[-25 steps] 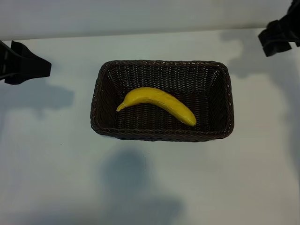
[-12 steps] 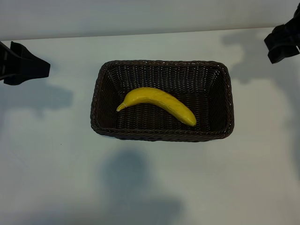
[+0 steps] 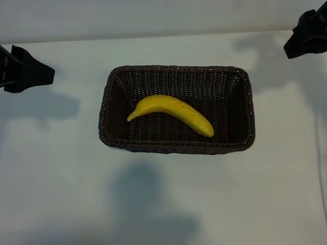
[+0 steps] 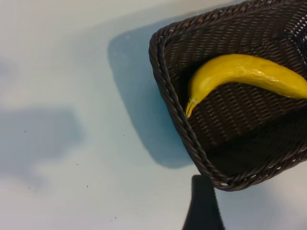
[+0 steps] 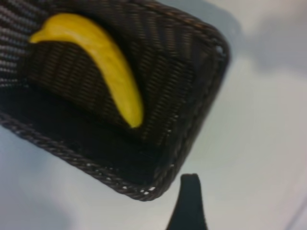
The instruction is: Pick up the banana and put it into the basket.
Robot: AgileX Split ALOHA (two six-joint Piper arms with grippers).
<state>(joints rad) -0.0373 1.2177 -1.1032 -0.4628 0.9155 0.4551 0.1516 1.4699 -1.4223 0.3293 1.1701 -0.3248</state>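
The yellow banana (image 3: 171, 113) lies slantwise on the floor of the dark-brown woven basket (image 3: 176, 148) in the middle of the table. My left gripper (image 3: 31, 73) hangs at the far left edge, well away from the basket, open and empty. Its wrist view shows the banana (image 4: 244, 74), the basket's corner (image 4: 165, 91) and one dark finger (image 4: 204, 203). My right gripper (image 3: 306, 34) is at the far right corner, above and clear of the basket, open and holding nothing. The right wrist view looks down on the banana (image 5: 108, 62), the basket rim (image 5: 72, 153) and one finger (image 5: 189, 201).
The basket stands on a white table (image 3: 61, 178) with bare surface on every side. The table's back edge (image 3: 153, 35) meets a pale wall. Soft arm shadows fall on the left, front and right of the surface.
My right gripper has drawn back up. The left gripper, banana and basket have stayed where they were.
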